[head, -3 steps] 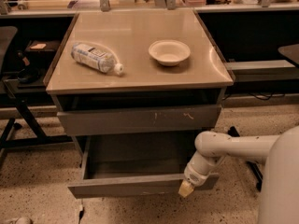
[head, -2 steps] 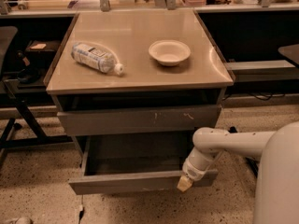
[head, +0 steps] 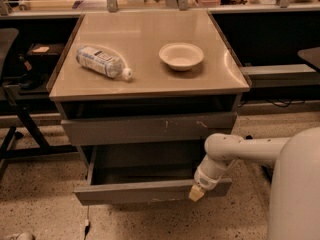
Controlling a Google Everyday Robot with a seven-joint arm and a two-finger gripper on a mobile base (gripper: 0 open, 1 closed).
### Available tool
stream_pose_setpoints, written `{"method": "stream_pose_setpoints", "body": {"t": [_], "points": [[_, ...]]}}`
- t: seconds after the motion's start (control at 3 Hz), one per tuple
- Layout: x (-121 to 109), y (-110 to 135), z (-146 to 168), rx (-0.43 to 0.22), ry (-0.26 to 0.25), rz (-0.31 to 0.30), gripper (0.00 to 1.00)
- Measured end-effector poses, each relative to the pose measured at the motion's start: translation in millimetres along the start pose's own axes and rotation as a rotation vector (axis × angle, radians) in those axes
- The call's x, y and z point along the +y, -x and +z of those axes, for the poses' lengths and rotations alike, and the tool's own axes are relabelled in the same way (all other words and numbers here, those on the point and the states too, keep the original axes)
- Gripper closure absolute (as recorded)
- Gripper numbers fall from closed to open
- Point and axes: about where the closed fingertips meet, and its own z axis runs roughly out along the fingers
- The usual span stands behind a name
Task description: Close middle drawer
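The drawer (head: pixel 135 193) has slid a little further into the cabinet than it stood a second ago, and the claw (head: pixel 196 194) has travelled with it, slightly leftward and inward along the front.

At the left of the table (head: pixel 150 83) a bottle (head: pixel 102 61) lies on its side, and right of it a bowl (head: pixel 181 55) sits upright, well apart from the bottle. Neither is involved.

Below the table top, the scratched front (head: pixel 145 128) sits close to the cabinet. Under it the drawer is still well out: its bare grey inside is open to view and its plain front stands clear of the scratched front above. It is also a touch askew, with the left end lower in the view than the right.

At the right end of that front the claw tip rests against the outer face, with the arm (head: pixel 240 149) reaching in from the right. I cannot tell how far the claw is open; it seems to be holding nothing, only pressing.

As I judge it, the closing is under way but far from done. Most of the travel remains, and the push should go on straight inward until the front lines up with the one above.
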Motion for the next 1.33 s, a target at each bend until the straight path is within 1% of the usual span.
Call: {"method": "stream_pose_setpoints", "body": {"t": [1.0, 1.33], "points": [[0.1, 0.0, 0.1, 0.0, 0.0, 0.0, 0.12], [0.1, 0.0, 0.1, 0.0, 0.0, 0.0, 0.0]]}}
